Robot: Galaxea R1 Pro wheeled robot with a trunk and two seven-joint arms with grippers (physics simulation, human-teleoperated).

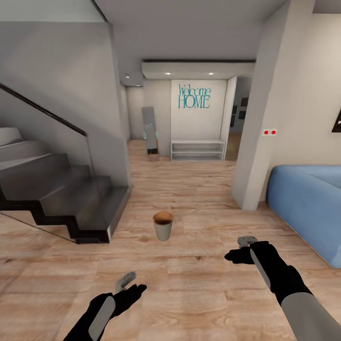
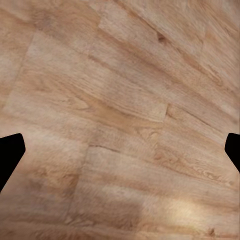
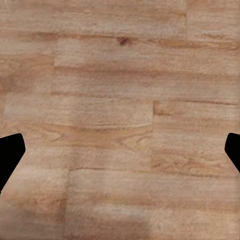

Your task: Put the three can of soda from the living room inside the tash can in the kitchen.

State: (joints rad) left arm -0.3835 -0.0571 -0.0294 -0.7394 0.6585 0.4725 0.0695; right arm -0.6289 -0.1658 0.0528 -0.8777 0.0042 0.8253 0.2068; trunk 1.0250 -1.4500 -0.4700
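- The tash can [image 1: 163,226] stands upright on the wood floor [image 1: 199,189], just right of the staircase [image 1: 57,189].
- Nearer than the tash can, the left gripper [image 1: 125,280] and right gripper [image 1: 247,241] both hover spread wide, empty.

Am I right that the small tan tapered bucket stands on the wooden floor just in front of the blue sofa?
Not quite: the small tan tapered bucket stands on the wooden floor beside the foot of the dark staircase, well apart from the blue sofa, as the head view shows.
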